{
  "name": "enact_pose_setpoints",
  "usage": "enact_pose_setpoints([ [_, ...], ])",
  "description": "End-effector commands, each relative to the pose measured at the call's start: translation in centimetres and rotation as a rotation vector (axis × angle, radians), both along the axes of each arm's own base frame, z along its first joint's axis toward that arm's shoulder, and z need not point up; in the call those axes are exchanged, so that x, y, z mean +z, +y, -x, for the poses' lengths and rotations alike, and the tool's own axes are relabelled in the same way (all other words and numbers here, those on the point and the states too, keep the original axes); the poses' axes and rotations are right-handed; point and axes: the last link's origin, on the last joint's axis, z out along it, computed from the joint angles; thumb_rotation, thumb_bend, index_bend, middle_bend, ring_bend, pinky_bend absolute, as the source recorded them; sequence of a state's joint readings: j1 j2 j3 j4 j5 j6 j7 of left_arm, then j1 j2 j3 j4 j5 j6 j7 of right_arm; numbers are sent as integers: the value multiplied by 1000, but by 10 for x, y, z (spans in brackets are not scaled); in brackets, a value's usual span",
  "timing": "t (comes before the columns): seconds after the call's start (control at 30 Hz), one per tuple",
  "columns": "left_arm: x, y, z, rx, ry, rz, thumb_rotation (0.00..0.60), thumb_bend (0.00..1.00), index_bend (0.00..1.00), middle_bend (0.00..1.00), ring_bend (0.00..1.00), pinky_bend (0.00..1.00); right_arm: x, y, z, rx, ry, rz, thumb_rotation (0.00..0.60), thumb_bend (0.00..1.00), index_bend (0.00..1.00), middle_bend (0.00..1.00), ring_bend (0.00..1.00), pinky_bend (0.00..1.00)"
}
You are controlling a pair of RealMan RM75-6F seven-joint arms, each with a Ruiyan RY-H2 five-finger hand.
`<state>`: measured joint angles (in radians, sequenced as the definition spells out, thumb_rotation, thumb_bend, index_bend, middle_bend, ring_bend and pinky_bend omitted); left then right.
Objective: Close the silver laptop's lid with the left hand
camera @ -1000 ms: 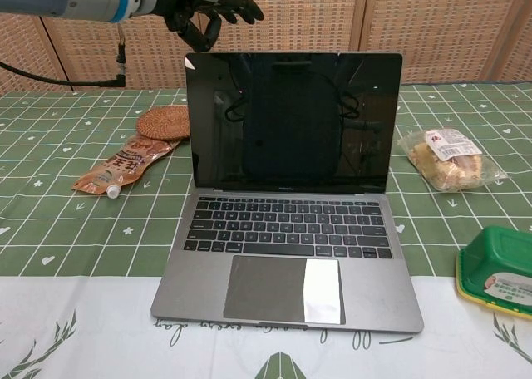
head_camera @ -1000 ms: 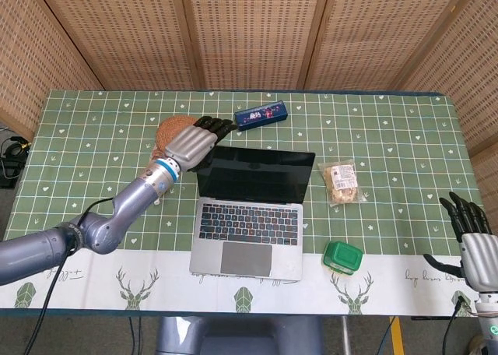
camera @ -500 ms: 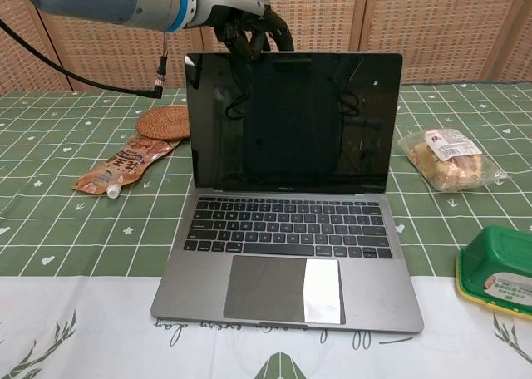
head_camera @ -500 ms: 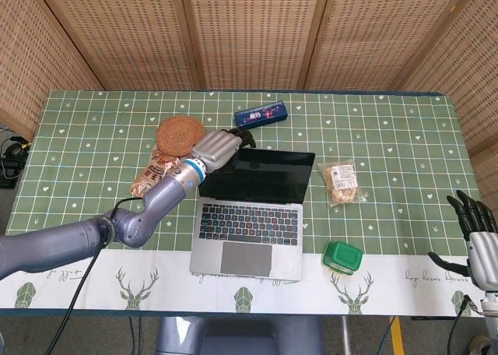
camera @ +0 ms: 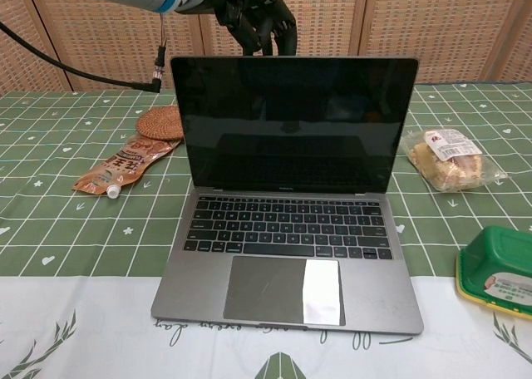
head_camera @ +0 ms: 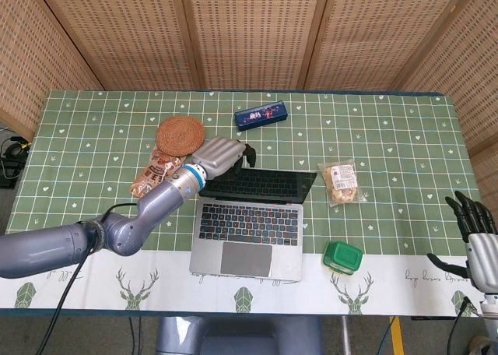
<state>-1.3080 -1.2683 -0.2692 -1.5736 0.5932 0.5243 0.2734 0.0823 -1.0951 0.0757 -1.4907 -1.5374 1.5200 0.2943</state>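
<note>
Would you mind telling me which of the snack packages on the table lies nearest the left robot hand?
The orange pouch, lying just left of the left robot hand beside the woven coaster. The blue box sits farther back, the clear bag right of the laptop.

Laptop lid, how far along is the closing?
Done: the left hand has reached the top edge of the silver laptop's lid. In hand: its fingers hook over that edge, lid tipping toward the keyboard. Left: the lid stands well open, so most of the closing remains.

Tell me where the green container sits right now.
In the head view, the green container sits near the table's front edge, right of the silver laptop and in front of the snack bag.
</note>
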Motion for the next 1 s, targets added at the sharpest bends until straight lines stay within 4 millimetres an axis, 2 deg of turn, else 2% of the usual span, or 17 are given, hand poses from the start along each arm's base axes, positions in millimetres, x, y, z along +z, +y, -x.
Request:
enact_pose_setpoints([
  [0.03, 2, -14, 4, -11, -1, 36, 600, 1000, 428, 327, 294, 359, 1, 1, -1, 2, 0, 2, 600, 96, 0, 0, 0, 0],
  [0.47, -1, -70, 30, -61, 3, 155, 600, 1000, 424, 327, 294, 358, 2, 6, -7, 30, -7, -2, 600, 96, 0, 0, 0, 0],
  [0.7, -16, -92, 49, -36, 0, 251, 600, 1000, 421, 327, 294, 359, 1, 9, -9, 38, -4, -5, 600, 97, 0, 0, 0, 0],
  [1.0, -45, -105, 68, 26, -23, 343, 600, 1000, 417, 327, 294, 359, 2, 10, -10, 35, 3, -7, 600, 96, 0, 0, 0, 0],
])
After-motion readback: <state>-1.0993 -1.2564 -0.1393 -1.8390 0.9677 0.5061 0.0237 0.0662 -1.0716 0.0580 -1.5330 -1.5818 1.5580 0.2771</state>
